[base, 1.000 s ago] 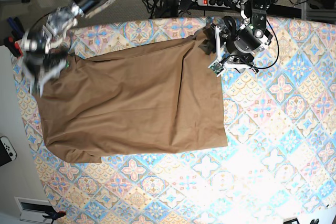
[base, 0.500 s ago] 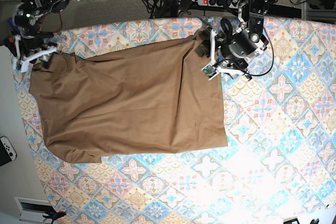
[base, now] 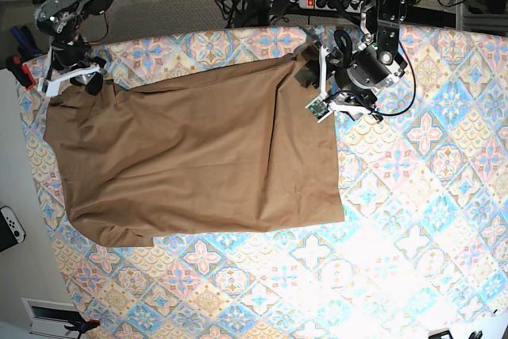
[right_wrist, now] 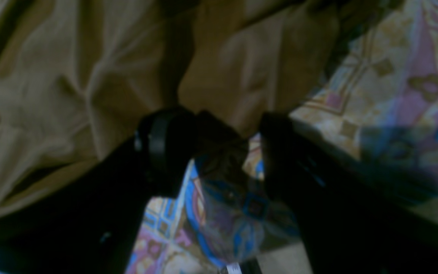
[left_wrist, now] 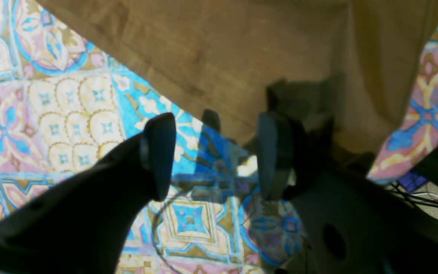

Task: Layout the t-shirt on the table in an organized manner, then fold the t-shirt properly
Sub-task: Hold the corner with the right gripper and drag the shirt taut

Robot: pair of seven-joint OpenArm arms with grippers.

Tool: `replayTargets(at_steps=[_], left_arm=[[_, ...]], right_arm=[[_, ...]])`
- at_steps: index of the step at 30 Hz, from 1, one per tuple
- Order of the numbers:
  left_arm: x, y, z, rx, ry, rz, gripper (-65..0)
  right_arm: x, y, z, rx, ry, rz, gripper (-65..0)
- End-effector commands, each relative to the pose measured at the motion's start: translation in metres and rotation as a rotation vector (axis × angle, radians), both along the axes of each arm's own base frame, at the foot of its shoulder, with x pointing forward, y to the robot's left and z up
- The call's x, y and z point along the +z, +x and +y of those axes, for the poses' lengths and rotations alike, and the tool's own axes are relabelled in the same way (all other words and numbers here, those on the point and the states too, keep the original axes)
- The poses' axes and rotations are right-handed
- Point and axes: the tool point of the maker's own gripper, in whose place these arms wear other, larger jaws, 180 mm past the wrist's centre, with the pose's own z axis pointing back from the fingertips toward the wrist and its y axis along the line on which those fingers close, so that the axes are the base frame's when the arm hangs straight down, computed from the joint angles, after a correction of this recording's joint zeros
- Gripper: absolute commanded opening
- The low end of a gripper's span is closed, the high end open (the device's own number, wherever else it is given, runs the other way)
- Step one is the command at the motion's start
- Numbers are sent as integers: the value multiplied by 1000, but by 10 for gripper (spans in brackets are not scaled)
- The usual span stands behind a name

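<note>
- One t-shirt [base: 198, 156] is lying spread, mostly flat, across the worktop [base: 413, 220], folding not begun
- Left gripper [left_wrist: 215, 152] is gaping empty beside its edge
- Right gripper [right_wrist: 222, 152] is gaping empty at the opposite corner

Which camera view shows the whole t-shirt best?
The base view: the t-shirt lies there whole on the table. The left wrist view shows only one edge, the right wrist view only a wrinkled corner.

I see t-shirt [base: 198, 156] matt soft tan cloth, creased; table [base: 413, 220] smooth printed cloth; fingers [left_wrist: 158, 156] matt black plastic
</note>
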Motion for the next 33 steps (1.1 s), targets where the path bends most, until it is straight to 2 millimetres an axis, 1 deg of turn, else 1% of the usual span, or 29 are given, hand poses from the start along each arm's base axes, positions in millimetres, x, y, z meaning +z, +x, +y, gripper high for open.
replayTargets(at_steps=[1, 4, 6, 8, 10, 12, 13, 17, 20, 33], left_arm=[[7, 5, -1, 0, -10, -27, -338], [7, 5, -1, 0, -10, -27, -338], [7, 5, -1, 0, -10, -27, -338], [7, 5, -1, 0, -10, -27, -338], [7, 5, -1, 0, -10, -27, -338], [7, 5, -1, 0, -10, -27, -338], [7, 5, -1, -2, -11, -27, -338], [7, 5, -2, -3, -11, -27, -338], [7, 5, -1, 0, -10, -27, -338], [7, 5, -1, 0, -10, -27, -338]], right_arm=[[7, 5, -4, 5, -15, -19, -346], [8, 4, -5, 5, -22, -19, -346], [13, 3, -9, -2, -41, -25, -346], [19, -7, -22, -52, -60, -28, -346], [16, -17, -29, -91, -53, -18, -346], [19, -18, -40, -94, -73, -14, -346], [18, -18, -42, -94, -70, -10, -346], [5, -21, -38, -96, -29, 7, -346], [4, -24, -38, -95, -30, 14, -346], [7, -20, -38, -81, -39, 6, -346]])
